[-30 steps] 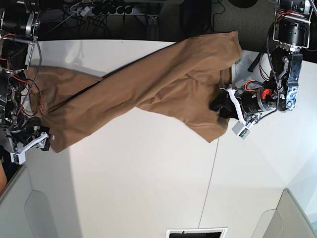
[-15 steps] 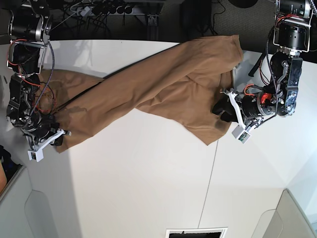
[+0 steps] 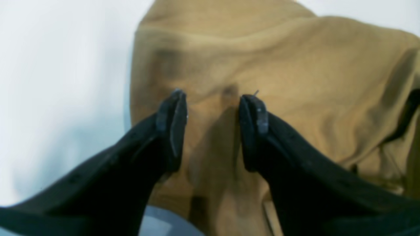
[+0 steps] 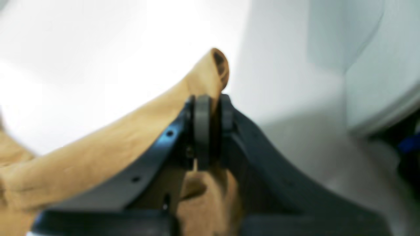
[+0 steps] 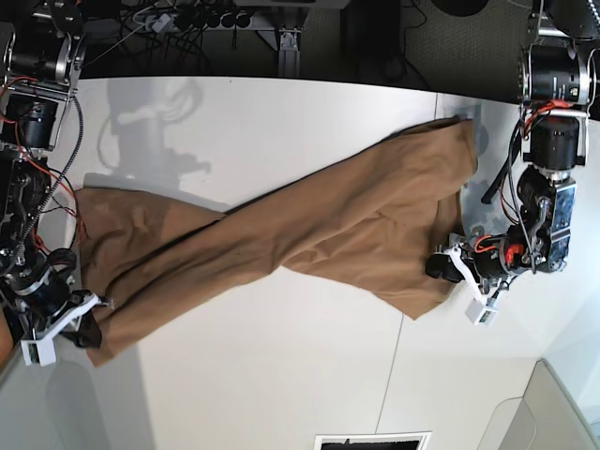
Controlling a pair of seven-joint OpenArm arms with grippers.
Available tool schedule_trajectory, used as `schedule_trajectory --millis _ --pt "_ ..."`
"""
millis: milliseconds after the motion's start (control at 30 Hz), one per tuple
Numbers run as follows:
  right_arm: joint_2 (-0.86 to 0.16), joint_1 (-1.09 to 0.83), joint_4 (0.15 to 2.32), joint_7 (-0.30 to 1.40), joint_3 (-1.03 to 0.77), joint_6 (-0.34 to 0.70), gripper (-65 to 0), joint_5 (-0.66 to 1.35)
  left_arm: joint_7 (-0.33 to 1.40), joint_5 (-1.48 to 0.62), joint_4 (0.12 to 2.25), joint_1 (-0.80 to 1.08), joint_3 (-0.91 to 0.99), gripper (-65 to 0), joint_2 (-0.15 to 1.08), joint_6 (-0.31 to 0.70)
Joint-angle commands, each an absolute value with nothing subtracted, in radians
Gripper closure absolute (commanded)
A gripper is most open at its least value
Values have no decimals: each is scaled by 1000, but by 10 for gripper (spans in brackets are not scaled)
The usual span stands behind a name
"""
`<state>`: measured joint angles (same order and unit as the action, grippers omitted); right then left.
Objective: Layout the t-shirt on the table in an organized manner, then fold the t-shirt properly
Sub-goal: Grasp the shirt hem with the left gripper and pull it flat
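The tan t-shirt [image 5: 309,220] lies stretched in a long twisted band across the white table [image 5: 281,375], from the near left up to the far right. My right gripper [image 5: 86,332], at the left in the base view, is shut on the shirt's left end. In the right wrist view the gripper [image 4: 210,111] pinches a fold of the shirt [image 4: 131,131]. My left gripper [image 5: 444,267] sits at the shirt's right edge. In the left wrist view this gripper [image 3: 213,127] is open, jaws apart just over the flat cloth [image 3: 295,75].
A thin dark seam [image 5: 398,356] runs across the table toward the near edge. Cables and a power strip [image 5: 187,17] lie beyond the far edge. Grey panels stand at the near corners [image 5: 562,412]. A white slotted piece [image 5: 370,441] sits at the near edge.
Both arms have moved toward the near edge. The shirt has come with them, off the far edge, and now lies lower on the table.
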<state>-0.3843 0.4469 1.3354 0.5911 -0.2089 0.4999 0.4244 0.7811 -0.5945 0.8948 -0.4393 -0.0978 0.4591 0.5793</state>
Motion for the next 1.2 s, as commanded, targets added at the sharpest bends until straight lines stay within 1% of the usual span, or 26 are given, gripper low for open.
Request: schedule_trajectory --millis 0,167,267,400,567,700,800,867,900,933,967,1033,1167 --pt "-403 476 1373 592 -215 514 0 460 812 -556 860 -476 -97 -300 473 542" --pt "-448 432 1483 749 -216 540 0 609 816 -513 741 -570 -97 -300 471 494" --pt "-482 336 1570 794 -218 551 0 656 835 -492 720 -596 -97 -300 467 482" --pt "-503 139 1694 802 -239 550 0 654 855 -467 720 -598 -97 -300 466 482" --pt "-501 -91 1785 801 -351 550 0 656 865 -458 720 -598 -97 -300 466 482" --pt "-501 -192 1807 801 -475 550 0 660 865 -459 720 -598 -97 -300 466 482" --pt "-501 -228 1806 803 -521 550 0 690 868 -460 720 -598 -97 -300 466 483" --pt "-500 -228 1805 802 -521 550 -221 693 896 -481 722 -601 -97 -300 466 496" --pt "-501 -226 1805 793 -521 550 -305 692 920 -513 729 -601 -97 -300 467 521" --pt "-501 -223 1805 780 -521 547 -358 687 945 -557 744 -601 -97 -300 469 548" --pt "-501 -219 1805 763 -522 546 -373 680 969 -610 765 -600 -97 -300 471 571" --pt "-501 -201 1805 747 -522 545 -373 671 1017 -710 817 -597 -97 -300 484 614" --pt "-499 -149 1800 739 -522 515 -373 669 1118 -883 943 -595 -97 -300 528 642"
